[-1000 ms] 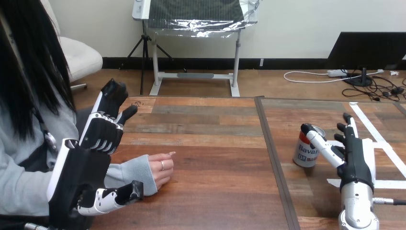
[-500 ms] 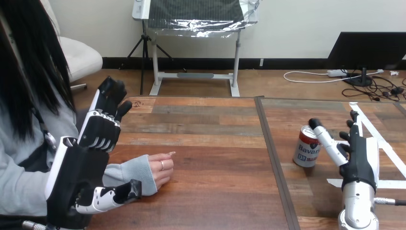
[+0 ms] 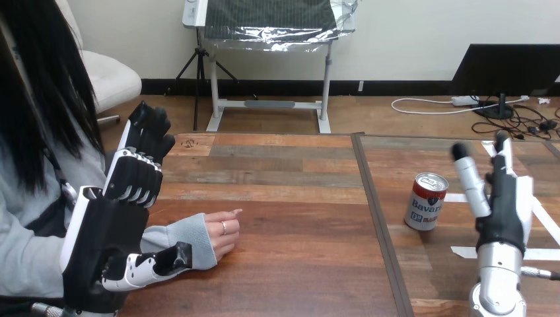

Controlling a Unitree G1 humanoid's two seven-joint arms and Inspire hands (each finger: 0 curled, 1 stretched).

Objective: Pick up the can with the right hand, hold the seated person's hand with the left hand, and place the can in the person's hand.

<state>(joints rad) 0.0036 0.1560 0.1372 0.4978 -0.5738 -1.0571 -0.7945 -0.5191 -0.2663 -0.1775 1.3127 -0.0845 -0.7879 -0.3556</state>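
Note:
A red, white and blue can point(image 3: 424, 201) stands upright on the right half of the table. My right hand point(image 3: 503, 198) is raised just to its right, fingers straight and open, apart from the can. The person's hand point(image 3: 221, 230) rests on the table at the left, in a grey sleeve, fingers loosely curled. My left hand point(image 3: 125, 211) is held up over the person's forearm, fingers straight and open, its thumb point(image 3: 158, 264) low near the sleeve cuff. I cannot tell whether the thumb touches the sleeve.
White tape strips point(image 3: 528, 211) lie on the table's right part, behind and beside my right hand. A dark seam point(image 3: 380, 218) runs front to back between the two table halves. The person sits at the table's left side.
My right hand has risen and drawn right, away from the can, which it was touching or nearly touching a second ago. My left hand has shifted slightly left. The can and the person's hand stayed put.

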